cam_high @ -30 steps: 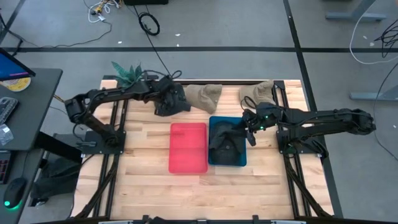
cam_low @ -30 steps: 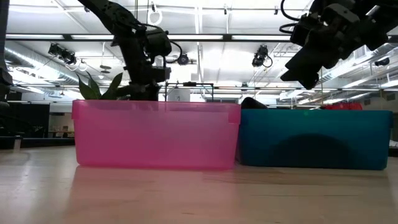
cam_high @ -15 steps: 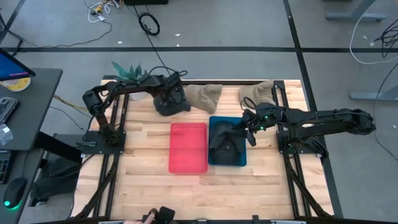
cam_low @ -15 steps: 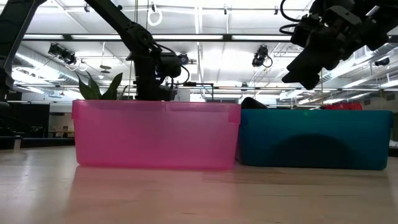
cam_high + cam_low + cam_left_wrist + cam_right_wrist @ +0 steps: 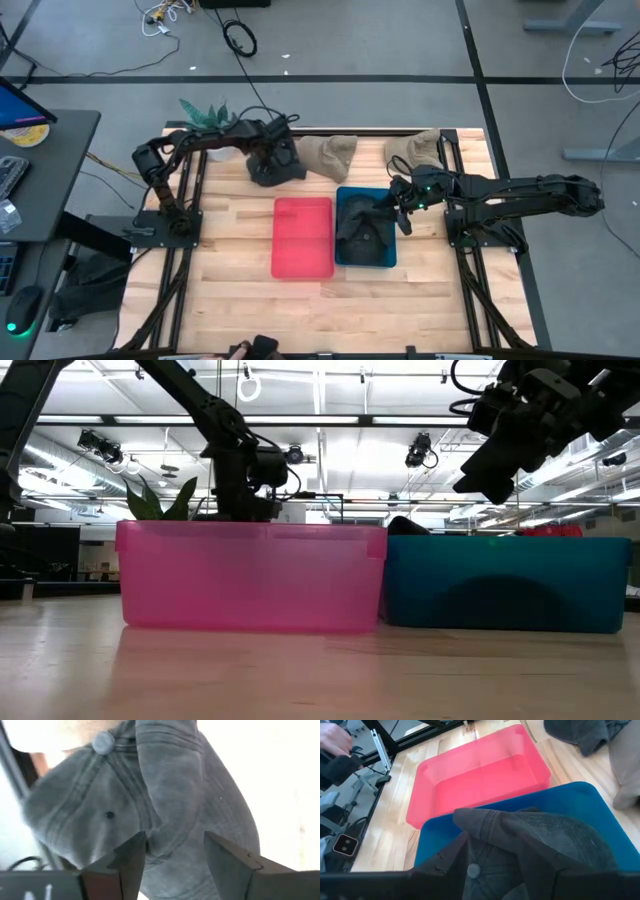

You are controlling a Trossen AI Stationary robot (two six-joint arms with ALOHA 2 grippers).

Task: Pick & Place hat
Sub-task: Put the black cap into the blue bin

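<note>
Reaching toward the far side of the desk (image 5: pixel 250 300), the left end effector (image 5: pixel 268 160) is sitting right over a dark grey hat (image 5: pixel 275 170) that is lying on the wood beside a beige hat (image 5: pixel 325 155). In the left wrist view its two fingers (image 5: pixel 131 862) are standing apart, moderately wide, with the crown of the grey hat (image 5: pixel 150 805) filling the space beyond them; they are starting to close on the cloth, and I cannot tell if they are touching it. A second beige hat (image 5: pixel 415 150) is lying near the far right corner of the desk.

The right end effector (image 5: pixel 400 205) is hanging above the blue bin (image 5: pixel 345 255), near its right wall. Another dark hat (image 5: pixel 530 840) is lying inside this blue bin (image 5: pixel 440 837), and the right wrist view is looking down on it. The fingers of this end effector are showing only as dark shapes at the edge of that view, so I cannot tell if they are wide or narrow.

The pink bin (image 5: pixel 303 240) is standing just beside the blue one, touching it in the low view, and it is holding nothing. A green plant (image 5: pixel 205 115) is standing at the far left corner
</note>
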